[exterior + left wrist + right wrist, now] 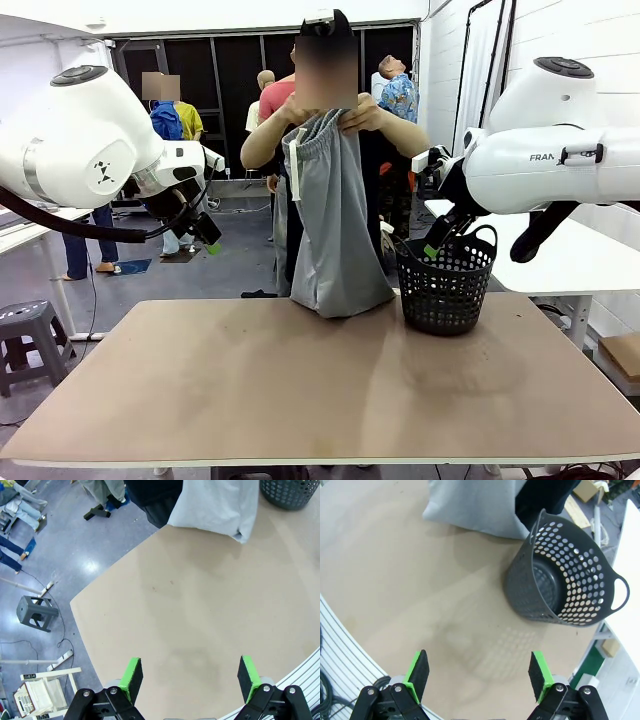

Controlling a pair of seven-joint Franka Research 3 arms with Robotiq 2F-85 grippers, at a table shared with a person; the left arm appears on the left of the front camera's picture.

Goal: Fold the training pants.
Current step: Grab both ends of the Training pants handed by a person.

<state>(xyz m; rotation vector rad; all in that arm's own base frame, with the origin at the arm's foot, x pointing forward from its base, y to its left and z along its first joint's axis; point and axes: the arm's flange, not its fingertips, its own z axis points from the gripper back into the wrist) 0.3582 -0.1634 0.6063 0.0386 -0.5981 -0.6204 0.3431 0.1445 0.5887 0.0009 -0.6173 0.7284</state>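
A person at the far side holds the light grey training pants up by the waistband with both hands. The legs hang down and their lower end rests on the table's far edge. That lower end lies at the top of the left wrist view, and the pants reach the top of the right wrist view too. My left gripper hangs raised at the left, open and empty; its fingers stand wide apart. At the right, above the basket, my right gripper is open with nothing between its pads.
A black mesh basket stands on the brown table at the far right, just right of the pants. It looks empty in the right wrist view. A grey stool stands on the floor off the table's left side.
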